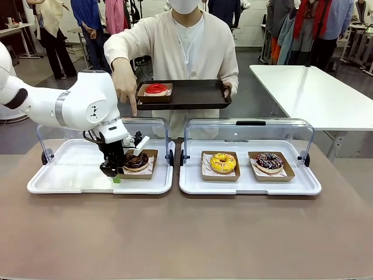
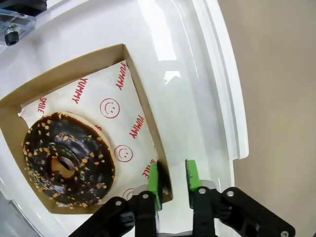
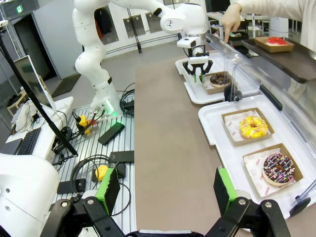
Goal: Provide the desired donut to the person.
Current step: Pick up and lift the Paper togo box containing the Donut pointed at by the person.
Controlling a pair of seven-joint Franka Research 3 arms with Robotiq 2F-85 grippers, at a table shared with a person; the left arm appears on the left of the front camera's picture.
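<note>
A chocolate donut (image 1: 135, 159) (image 2: 66, 158) with nut crumbs lies in a brown cardboard tray (image 2: 74, 64) on the left white tray (image 1: 70, 169). My left gripper (image 1: 115, 175) (image 2: 172, 177) points down at that cardboard tray's near corner. Its green pads are drawn in on either side of the wall, closing on it. The person (image 1: 186, 46) stands across the table, one finger (image 1: 133, 108) pointing down at this donut. The other hand holds a dark serving tray (image 1: 192, 93) carrying a red donut (image 1: 155, 88). My right gripper (image 3: 168, 190) hangs open and empty above the brown table.
The right white tray (image 1: 250, 184) holds a yellow donut (image 1: 223, 162) and a dark sprinkled donut (image 1: 269, 161), each in a cardboard tray. Clear lids (image 1: 250, 131) stand raised behind both white trays. The brown table (image 1: 186, 233) stretches bare toward me.
</note>
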